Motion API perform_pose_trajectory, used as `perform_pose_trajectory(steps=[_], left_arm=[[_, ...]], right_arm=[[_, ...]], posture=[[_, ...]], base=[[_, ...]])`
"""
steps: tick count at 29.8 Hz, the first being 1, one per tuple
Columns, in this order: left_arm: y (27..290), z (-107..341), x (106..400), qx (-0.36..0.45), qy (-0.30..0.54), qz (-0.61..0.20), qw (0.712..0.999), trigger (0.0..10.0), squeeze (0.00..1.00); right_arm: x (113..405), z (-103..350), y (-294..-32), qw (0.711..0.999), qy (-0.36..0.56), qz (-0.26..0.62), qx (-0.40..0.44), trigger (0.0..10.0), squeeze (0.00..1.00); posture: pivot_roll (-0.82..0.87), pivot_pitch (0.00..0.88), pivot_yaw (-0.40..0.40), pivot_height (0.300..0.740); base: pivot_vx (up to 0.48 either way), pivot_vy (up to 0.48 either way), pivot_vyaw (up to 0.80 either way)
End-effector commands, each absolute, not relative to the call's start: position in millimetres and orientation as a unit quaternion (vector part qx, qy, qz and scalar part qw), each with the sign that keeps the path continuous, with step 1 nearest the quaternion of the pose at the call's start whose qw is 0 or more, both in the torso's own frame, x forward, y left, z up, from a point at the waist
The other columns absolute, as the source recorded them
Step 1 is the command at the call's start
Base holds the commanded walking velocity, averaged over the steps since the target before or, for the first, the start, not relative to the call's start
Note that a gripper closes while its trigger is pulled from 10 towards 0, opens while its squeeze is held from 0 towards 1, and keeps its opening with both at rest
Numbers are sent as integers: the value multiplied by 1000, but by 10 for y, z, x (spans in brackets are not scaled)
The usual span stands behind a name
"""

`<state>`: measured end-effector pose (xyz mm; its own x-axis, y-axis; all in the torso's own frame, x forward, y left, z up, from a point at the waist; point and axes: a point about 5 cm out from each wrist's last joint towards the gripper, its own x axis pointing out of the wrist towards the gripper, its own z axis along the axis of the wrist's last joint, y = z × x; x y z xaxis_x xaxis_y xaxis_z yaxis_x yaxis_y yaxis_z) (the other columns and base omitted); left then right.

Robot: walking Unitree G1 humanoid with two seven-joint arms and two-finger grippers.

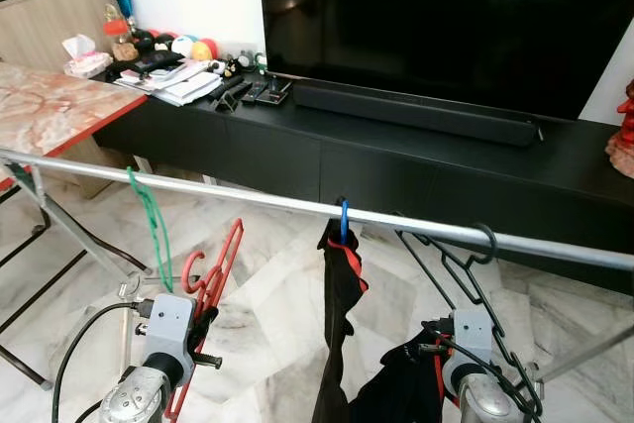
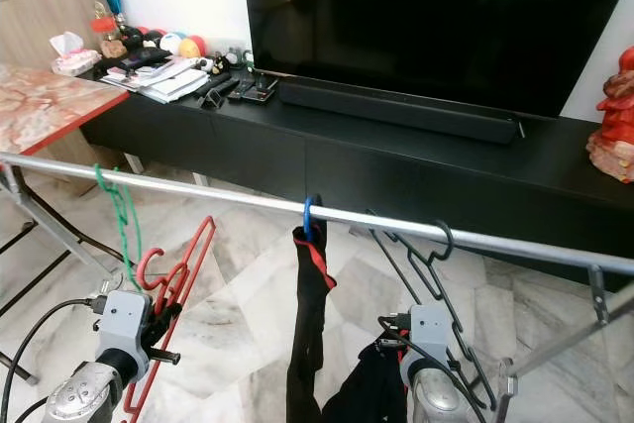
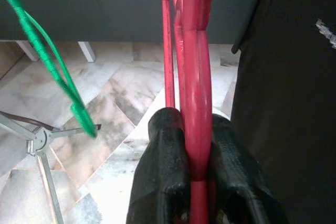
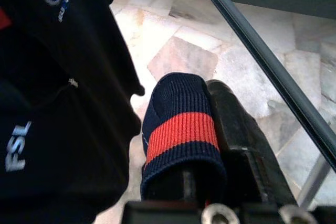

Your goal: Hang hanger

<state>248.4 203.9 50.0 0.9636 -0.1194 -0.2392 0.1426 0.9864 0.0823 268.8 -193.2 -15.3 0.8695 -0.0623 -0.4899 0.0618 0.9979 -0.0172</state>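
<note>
At the far left you had a green hanger point(image 1: 149, 215) hooked over the silver rail point(image 1: 238, 195), which ran across the scene in front of the black TV console point(image 1: 416, 160). Just right of it, below the rail, your left gripper point(image 3: 197, 145) had its fingers point(image 3: 163, 166) clenched on the red hanger point(image 1: 203, 294), whose hook sat under the rail and not on it. The wrist view showed the red shaft pinched between the two black pads.

Near the middle, a blue hook point(image 1: 344, 220) sat on the rail with a black garment point(image 1: 337, 324) hanging down from it. Further right, a black wire hanger point(image 1: 475, 274) hung by its hook from the rail. Your right gripper point(image 4: 210, 129) was low beside it, its fingers grasping a navy cuff with a red stripe point(image 4: 181, 129), part of dark clothing point(image 4: 58, 103) bunched at that arm.
</note>
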Motion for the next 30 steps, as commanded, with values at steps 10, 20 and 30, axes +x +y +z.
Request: perform_pose_trajectory(steps=[10,20,30], left_arm=[[2013,582,2534,37,101,-56,993,10000,0],[1990,570,2493,31,103,-51,993,10000,0],[1981,547,2454,17,111,-45,993,10000,0]], right_arm=[[2733,-91,-1944,970,241,-26,-7,10000,0],[2725,-86,-1968,970,242,-23,-10,10000,0],[2710,-90,-1961,969,244,-17,-15,10000,0]], posture=[[0,0,24,740],[6,0,8,740],[9,4,-1,740]], base=[[-275,0,0],[-292,0,0],[-51,0,0]])
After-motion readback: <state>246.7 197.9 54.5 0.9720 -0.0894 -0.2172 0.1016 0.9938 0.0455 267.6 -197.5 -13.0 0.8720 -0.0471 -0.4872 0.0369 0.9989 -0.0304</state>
